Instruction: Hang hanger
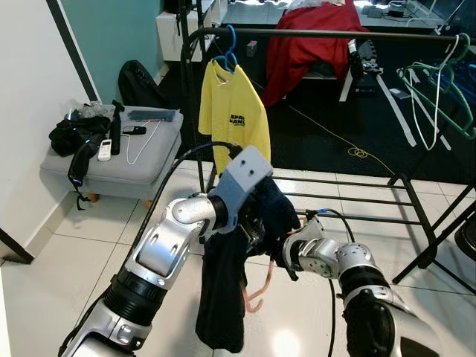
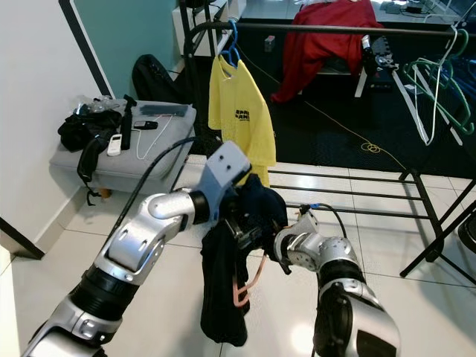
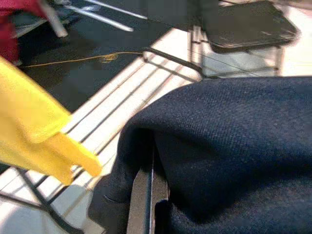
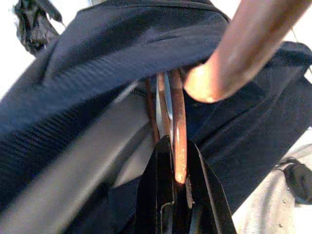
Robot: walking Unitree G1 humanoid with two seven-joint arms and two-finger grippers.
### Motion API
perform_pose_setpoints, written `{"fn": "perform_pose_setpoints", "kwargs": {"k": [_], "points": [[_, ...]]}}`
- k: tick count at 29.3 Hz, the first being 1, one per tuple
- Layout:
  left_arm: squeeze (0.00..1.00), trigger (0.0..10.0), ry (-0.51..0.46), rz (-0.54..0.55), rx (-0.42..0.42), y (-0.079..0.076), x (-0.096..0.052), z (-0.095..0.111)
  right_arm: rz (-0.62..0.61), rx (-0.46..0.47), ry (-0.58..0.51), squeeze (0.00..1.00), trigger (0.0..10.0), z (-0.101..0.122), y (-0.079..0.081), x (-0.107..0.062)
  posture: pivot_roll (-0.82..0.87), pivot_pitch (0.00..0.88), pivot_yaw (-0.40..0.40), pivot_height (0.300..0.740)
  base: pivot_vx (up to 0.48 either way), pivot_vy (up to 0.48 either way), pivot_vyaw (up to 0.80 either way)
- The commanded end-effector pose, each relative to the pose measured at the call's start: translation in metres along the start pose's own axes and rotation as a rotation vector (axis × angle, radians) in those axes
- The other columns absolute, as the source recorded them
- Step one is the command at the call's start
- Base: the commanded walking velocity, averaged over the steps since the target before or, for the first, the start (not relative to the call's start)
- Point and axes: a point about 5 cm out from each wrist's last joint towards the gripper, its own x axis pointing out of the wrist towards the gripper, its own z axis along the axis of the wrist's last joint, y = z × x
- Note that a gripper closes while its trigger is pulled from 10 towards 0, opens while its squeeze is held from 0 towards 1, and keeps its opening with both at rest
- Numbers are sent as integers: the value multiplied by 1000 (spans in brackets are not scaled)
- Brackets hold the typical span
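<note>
The right tool (image 4: 170, 195) is clenched on the thin copper-coloured wire of the hanger (image 4: 178, 126), its two black fingers (image 4: 153, 190) pressed together around the wire. The hanger's thick rounded end passes just above the tool in the right wrist view, and its curved hook (image 1: 262, 286) hangs down between the two arms. A dark navy garment (image 1: 223, 297) is draped over the hanger, wrapping around the right tool and falling toward the tiled floor (image 1: 74, 245).

Just beside it, the left tool (image 3: 146, 195) is buried in the same navy cloth; one black finger shows under the fold, and whether it is clenched or released cannot be told.

Beyond both tools stands a black clothes rack (image 1: 327, 33), with a yellow T-shirt (image 1: 232, 111) hanging from its rail on a blue hanger (image 1: 229, 52). Further along the rail hang empty green and white hangers (image 1: 435, 89). Behind the rack a red garment (image 1: 309, 44) lies draped. Well off to the left tool's outer side, a grey ottoman (image 1: 141, 160) carries black items and a white remote (image 1: 105, 150)
</note>
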Motion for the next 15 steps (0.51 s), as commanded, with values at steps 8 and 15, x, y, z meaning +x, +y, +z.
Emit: {"fn": "perform_pose_setpoints", "kwargs": {"k": [8, 15], "points": [[0, 10000, -167, -332, -12, -32, -18, 31, -221, 158, -176, 0, 10000, 23, -25, -7, -49, 89, 23, 740, 0, 0, 0], [0, 10000, -182, -347, -67, -31, -22, 33, -365, -45, -333, 0, 10000, 45, -33, -19, -52, 93, 19, 740, 0, 0, 0]]}}
